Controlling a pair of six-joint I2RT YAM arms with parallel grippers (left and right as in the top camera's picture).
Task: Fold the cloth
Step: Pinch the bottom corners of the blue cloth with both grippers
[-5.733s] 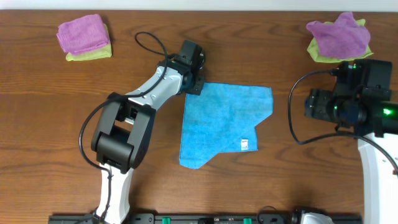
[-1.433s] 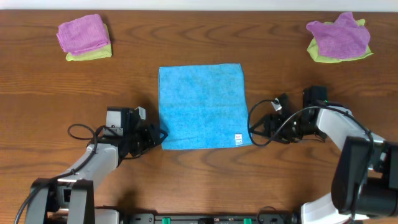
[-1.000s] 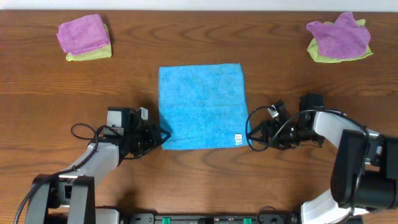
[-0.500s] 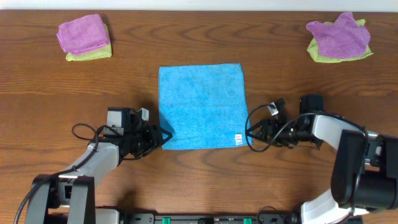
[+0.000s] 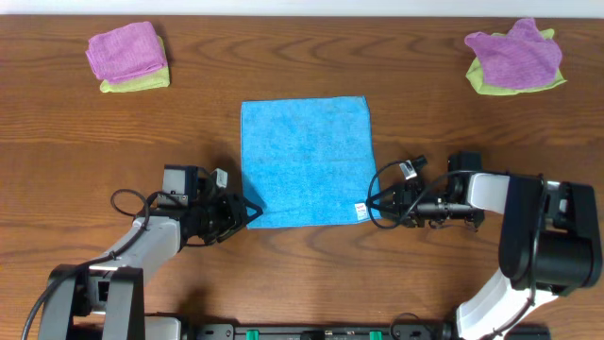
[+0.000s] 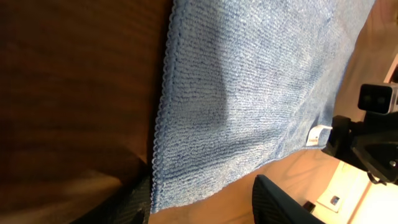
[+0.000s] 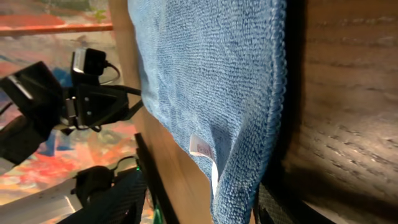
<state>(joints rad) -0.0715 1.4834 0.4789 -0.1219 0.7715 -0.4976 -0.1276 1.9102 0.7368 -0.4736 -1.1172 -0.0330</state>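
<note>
Your right claw (image 5: pixel 371 210) has advanced inward: like the left claw (image 5: pixel 249 210), it stands open astride a cloth (image 5: pixel 304 156) corner, gripping nothing.

I have the cloth (image 5: pixel 304 161) flat mid-frame on the bench (image 5: pixel 425 283), left pincer (image 5: pixel 247 212) at its lower-left corner, right pincer (image 5: pixel 371 209) at its lower-right corner. A first stack (image 5: pixel 127 57) sits upper left, a second stack (image 5: pixel 514 57) upper right.
</note>
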